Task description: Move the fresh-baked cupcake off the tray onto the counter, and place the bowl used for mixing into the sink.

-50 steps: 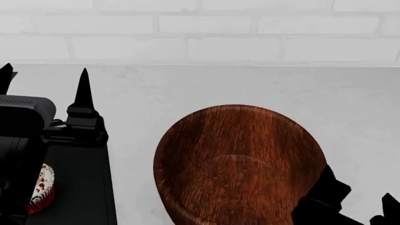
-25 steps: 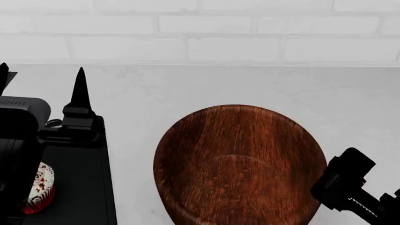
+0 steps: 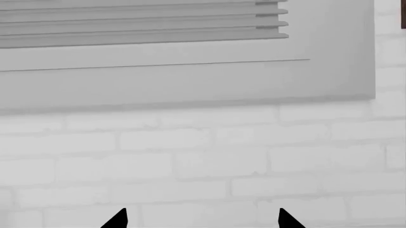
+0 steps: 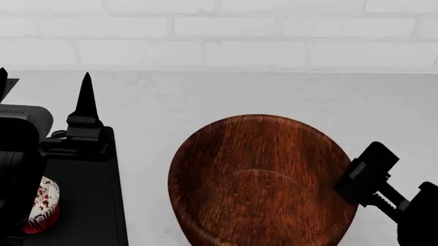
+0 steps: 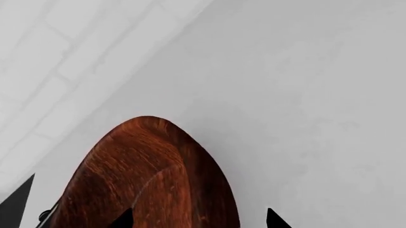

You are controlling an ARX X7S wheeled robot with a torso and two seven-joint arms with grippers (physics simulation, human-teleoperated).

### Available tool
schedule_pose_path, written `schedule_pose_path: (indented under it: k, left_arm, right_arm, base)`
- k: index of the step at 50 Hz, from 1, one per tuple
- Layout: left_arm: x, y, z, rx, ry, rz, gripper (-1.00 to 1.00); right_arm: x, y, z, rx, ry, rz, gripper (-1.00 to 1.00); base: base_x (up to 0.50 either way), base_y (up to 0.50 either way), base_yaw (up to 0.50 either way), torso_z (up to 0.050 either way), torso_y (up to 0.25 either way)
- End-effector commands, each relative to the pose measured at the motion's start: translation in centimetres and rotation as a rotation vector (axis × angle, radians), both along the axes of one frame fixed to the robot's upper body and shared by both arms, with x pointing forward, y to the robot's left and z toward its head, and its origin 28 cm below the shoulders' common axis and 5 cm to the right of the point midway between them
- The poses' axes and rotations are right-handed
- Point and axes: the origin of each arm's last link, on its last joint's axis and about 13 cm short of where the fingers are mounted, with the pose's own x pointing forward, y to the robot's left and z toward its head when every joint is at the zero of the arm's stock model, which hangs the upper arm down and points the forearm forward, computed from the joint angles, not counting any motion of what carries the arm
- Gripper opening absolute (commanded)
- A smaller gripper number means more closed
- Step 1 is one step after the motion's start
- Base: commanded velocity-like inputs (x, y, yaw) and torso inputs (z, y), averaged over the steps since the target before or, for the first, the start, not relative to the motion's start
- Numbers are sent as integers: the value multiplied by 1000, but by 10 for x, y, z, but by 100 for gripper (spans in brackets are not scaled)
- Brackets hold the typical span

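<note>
Item 1, left gripper (image 4: pixel 42 87): your left arm stood over the far end of the tray, black, its fingers (image 4: pixel 85 97) pointing up toward the brick wall (image 4: pixel 219 31). The fingers were apart, with a wide gap between the two tips, and they held nothing. In the left wrist view only the two tips showed, against the wall and a grey slatted panel (image 3: pixel 184 52).

Item 2, tray (image 4: pixel 89 205): flat and black, it lay on the table at the left edge of the head view, partly hidden under your left arm.

Item 3, cupcake (image 4: pixel 44 205): red wrapper, white frosting with dark red specks. It sat on the tray, near the bottom left corner of the head view, half covered by the arm.

Item 4, table (image 4: pixel 274 92): a pale grey-white surface that ran back to the wall.

Item 5, bowl (image 4: pixel 263 179): large, reddish-brown, wooden, upright on the table just right of the tray and apart from it. Its near edge ran out of the head view.

Item 6, right gripper (image 5: pixel 197 219): your right arm (image 4: pixel 373 177) came in from the lower right, close beside the bowl's right rim. In the right wrist view the two tips showed apart, one over the bowl's rim and one over bare table; whether they touched the bowl could not be told.
</note>
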Motion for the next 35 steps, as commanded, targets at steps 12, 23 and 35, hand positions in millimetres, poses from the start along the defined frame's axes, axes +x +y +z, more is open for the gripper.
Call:
schedule_pose_path:
  k: [12,23,35]
  left_arm:
    - [1,1,0,-5,1,3,100]
    - [1,0,0,-3,1,4,100]
    - [0,1,0,-9,4,7,100]
  right_arm:
    - [17,8,0,20,6,42,100]
    - [23,9,-7,22,21,32,100]
    - [29,17,-16,15,44,37,100]
  base:
    - [0,0,0,0,0]
    - [0,0,0,0,0]
    - [0,0,0,0,0]
